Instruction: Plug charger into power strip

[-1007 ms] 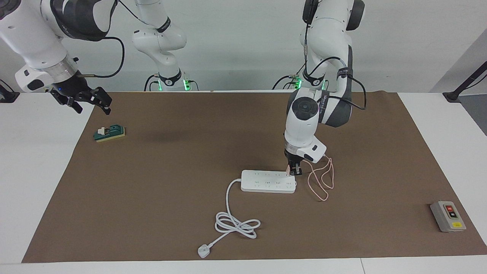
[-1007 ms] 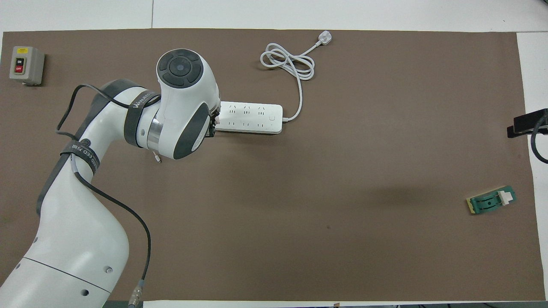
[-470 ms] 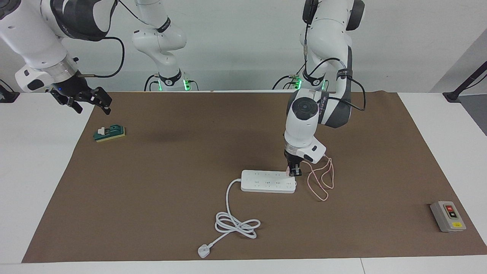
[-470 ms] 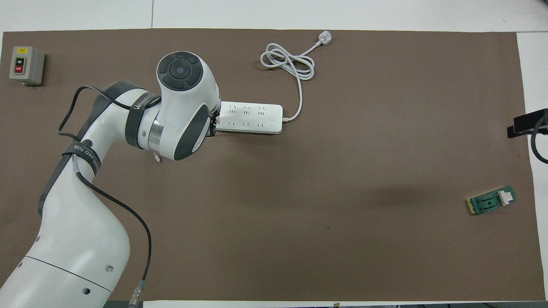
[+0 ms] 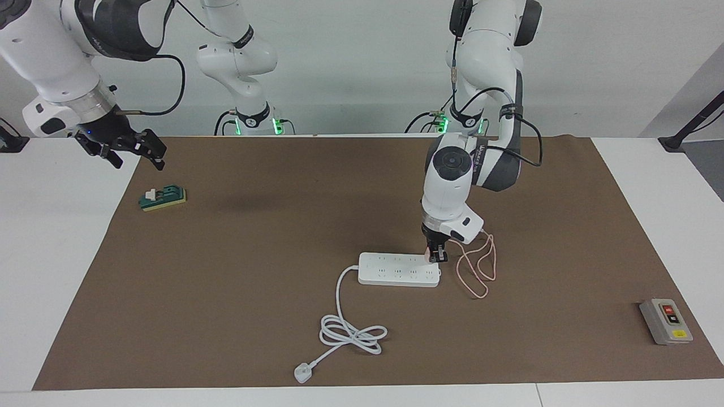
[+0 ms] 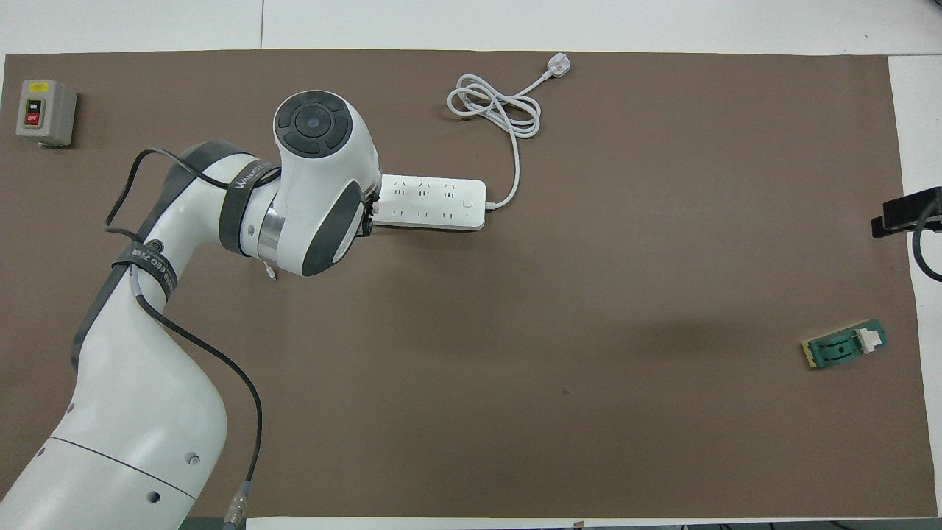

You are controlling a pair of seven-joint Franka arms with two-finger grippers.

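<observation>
Pink against the white bar — the charger (image 5: pixel 430 255) sits pinched in the left gripper (image 5: pixel 436 257), right at the end of the power strip (image 5: pixel 399 269) that lies toward the left arm's end of the table. The strip rests flat on the brown mat (image 5: pixel 254 271), its thick white cord (image 5: pixel 350 330) coiled nearer the table's edge away from the robots. The charger's thin pink cable (image 5: pixel 478 265) loops on the mat just beside that end of the strip.

Judging by this, the insertion step is in hand: the adapter appears down at the last socket, though whether its pins are seated cannot be told. The next move likely calls for a straight downward press, kept square to the strip, then letting go.

Of the 2 claws, the left is clenched on the charger, its tips touching or almost touching the strip's top. The right gripper (image 5: pixel 131 151) waits, fingers spread and holding nothing, over the mat's edge off to one side of a small green block (image 5: pixel 163 198). A grey switch box (image 5: pixel 666 321) stands well apart.
</observation>
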